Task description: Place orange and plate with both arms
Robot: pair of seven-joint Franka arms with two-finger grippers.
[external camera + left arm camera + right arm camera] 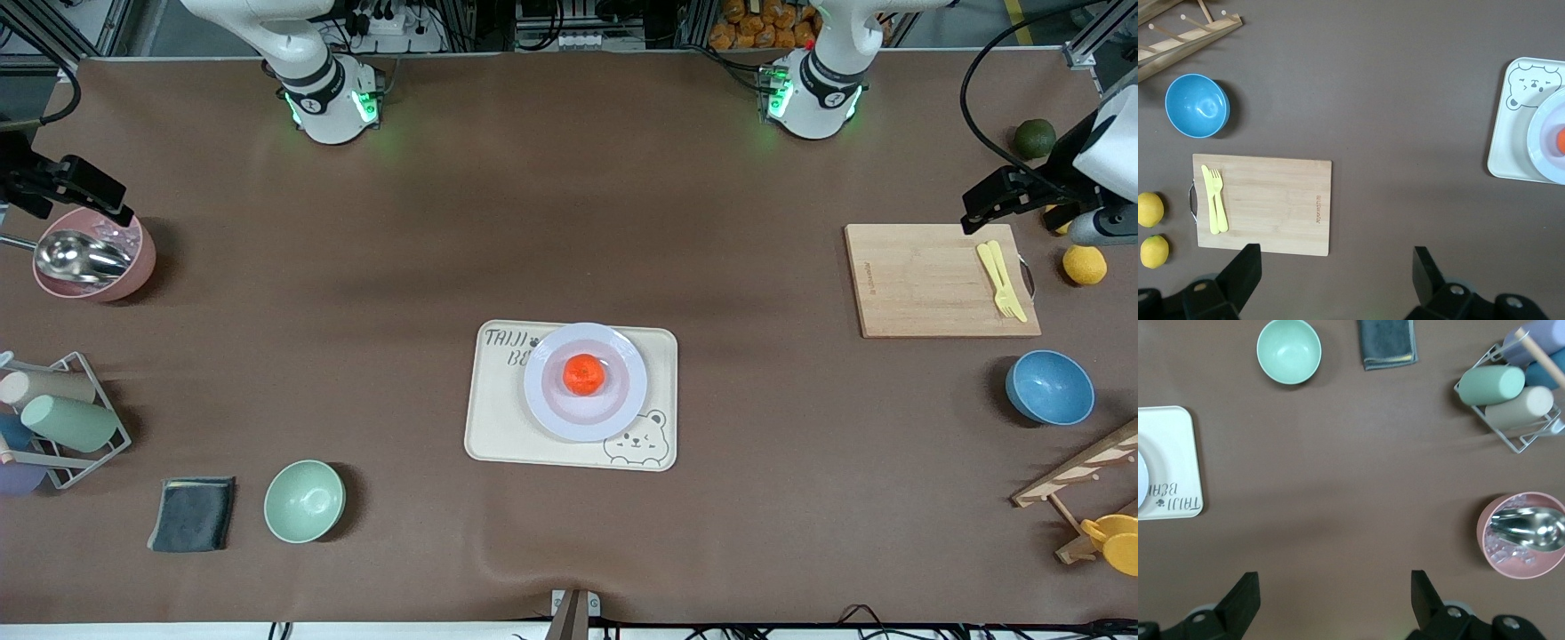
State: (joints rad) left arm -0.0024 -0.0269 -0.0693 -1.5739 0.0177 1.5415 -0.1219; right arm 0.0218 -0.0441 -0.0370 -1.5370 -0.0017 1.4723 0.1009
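The right gripper (84, 191) is hovering with its fingers spread wide and empty over the pink bowl (98, 258) holding a metal scoop (82, 256) at the right arm's end of the table. At the table's centre, the orange (584, 374), small, roundish and bright red-orange, is sitting in the middle of the plate (544, 391), a glossy, shallow, pale lavender-white round dish that is resting on the cream bear-print tray (498, 427). The left gripper (1000, 200) is hanging wide open and empty over the corner of the wooden cutting board (925, 284), which is carrying a yellow fork and knife (1002, 279).

This looks like a robot lab. Two robot arms (320, 98) stand at a brown table (569, 222). Metal frames and cables (987, 80) sit around it.
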